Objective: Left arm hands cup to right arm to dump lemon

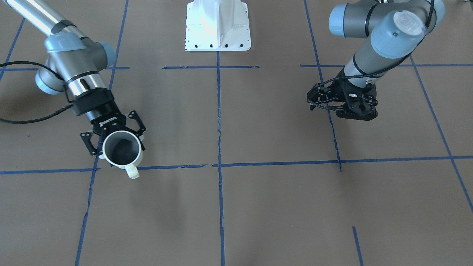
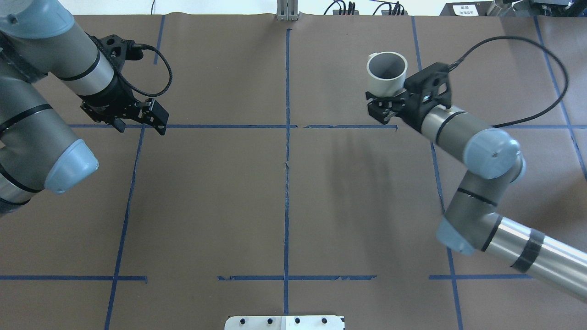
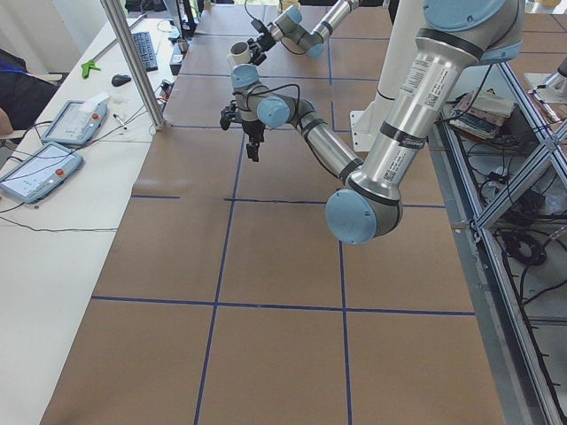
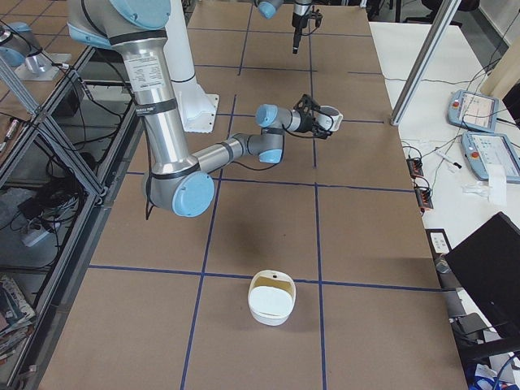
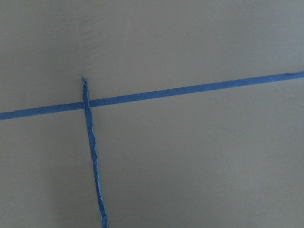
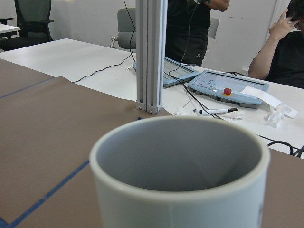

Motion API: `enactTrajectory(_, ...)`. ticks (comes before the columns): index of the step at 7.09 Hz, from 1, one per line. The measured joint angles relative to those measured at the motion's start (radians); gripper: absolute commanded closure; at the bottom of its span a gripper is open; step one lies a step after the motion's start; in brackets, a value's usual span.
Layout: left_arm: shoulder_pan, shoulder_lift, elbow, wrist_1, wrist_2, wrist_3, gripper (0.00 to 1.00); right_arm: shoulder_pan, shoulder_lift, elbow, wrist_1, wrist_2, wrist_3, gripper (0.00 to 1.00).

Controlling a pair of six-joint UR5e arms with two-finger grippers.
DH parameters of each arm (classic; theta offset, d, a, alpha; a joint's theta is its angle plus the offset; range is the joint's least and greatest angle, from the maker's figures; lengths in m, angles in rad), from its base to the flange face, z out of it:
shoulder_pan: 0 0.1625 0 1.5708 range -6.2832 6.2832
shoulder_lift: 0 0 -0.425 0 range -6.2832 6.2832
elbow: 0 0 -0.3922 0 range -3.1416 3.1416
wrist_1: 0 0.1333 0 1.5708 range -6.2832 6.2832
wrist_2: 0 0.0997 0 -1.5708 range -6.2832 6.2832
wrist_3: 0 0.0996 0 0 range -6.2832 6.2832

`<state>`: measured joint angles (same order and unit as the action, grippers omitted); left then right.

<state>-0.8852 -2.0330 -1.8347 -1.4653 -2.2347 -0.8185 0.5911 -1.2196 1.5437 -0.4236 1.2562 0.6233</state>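
My right gripper (image 1: 116,138) is shut on the cup (image 1: 122,149), a white mug with a grey inside. It holds the cup by its side, above the table, with the handle (image 1: 132,172) pointing away from the wrist. The overhead view has the cup (image 2: 387,73) to the right of the table's middle with the right gripper (image 2: 387,98) just behind it. In the right wrist view the cup (image 6: 180,171) fills the foreground, and the part of its inside that shows is bare. The lemon is not in view. My left gripper (image 2: 139,123) hangs open and empty over a tape crossing, far from the cup.
A white bowl (image 4: 272,296) sits on the table toward the robot's right end. The robot's white base (image 1: 218,26) stands at the middle edge. Beyond the far edge are a metal post (image 6: 151,52), tablets and people (image 6: 285,52). Blue tape lines grid the brown table.
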Motion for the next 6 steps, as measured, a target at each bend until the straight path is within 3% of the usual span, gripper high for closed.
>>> enactTrajectory(2, 0.027, -0.089, 0.033, -0.010, 0.000, -0.209, 0.00, -0.136, 0.164, -0.032, -0.193, -0.202, 0.010, 0.79)
enactTrajectory(3, 0.032, -0.151, 0.066, -0.013, 0.000, -0.299, 0.00, -0.173, 0.235, -0.067, -0.252, -0.259, 0.014, 0.75)
enactTrajectory(5, 0.037, -0.240, 0.118, -0.015, -0.001, -0.384, 0.00, -0.211, 0.309, -0.138, -0.284, -0.290, 0.022, 0.64)
enactTrajectory(6, 0.038, -0.277, 0.144, -0.016, -0.002, -0.418, 0.00, -0.227, 0.336, -0.168, -0.287, -0.304, 0.033, 0.64)
